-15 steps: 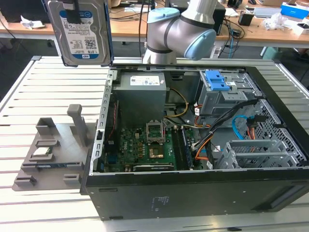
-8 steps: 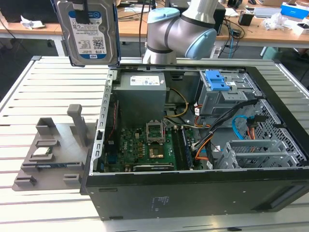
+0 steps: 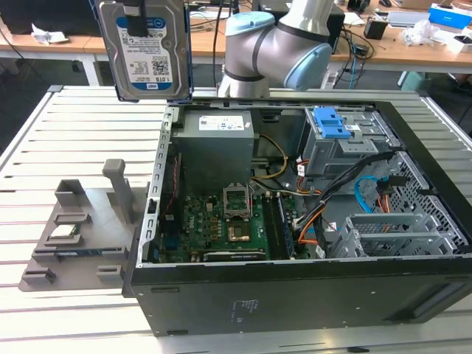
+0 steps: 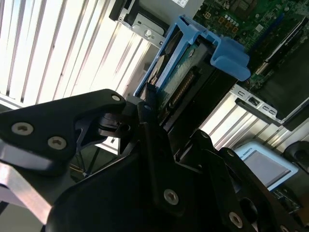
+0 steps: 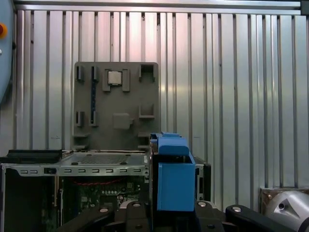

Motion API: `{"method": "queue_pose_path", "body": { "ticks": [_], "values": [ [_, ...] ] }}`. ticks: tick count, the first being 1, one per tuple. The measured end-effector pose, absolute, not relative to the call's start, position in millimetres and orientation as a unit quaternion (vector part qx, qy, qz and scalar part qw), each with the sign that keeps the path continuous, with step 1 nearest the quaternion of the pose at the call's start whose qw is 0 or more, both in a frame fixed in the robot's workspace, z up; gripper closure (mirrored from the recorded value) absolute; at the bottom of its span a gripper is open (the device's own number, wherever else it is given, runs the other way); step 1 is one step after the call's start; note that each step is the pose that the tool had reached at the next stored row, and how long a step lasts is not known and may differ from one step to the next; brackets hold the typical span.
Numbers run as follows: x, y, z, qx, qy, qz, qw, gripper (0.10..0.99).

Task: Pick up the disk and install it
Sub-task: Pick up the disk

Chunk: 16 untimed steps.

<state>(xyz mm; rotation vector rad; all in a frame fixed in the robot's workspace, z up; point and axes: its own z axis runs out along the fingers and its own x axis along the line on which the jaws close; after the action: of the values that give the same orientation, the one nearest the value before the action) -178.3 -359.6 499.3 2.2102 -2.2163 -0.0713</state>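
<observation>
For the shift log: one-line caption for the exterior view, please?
Gripper holds the disk upright, label toward camera, raised near the open computer case and grey tray.

Looks like a robotics lab or electronics workshop: holds a slatted metal workbench (image 3: 81, 125) bearing an opened computer case (image 3: 295, 302), a grey parts fixture (image 3: 81, 221), a robot arm (image 3: 273, 51), and wooden desks (image 3: 413, 51) cluttered with boxes (image 3: 450, 15) and crumpled paper (image 3: 46, 33).
</observation>
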Motion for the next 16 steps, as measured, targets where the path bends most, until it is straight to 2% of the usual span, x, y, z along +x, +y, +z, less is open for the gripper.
{"method": "queue_pose_path", "body": {
  "ticks": [16],
  "values": [
    [-141,-360,499,0.706,-0.708,-0.023,0.005,0.729]
  ]
}}
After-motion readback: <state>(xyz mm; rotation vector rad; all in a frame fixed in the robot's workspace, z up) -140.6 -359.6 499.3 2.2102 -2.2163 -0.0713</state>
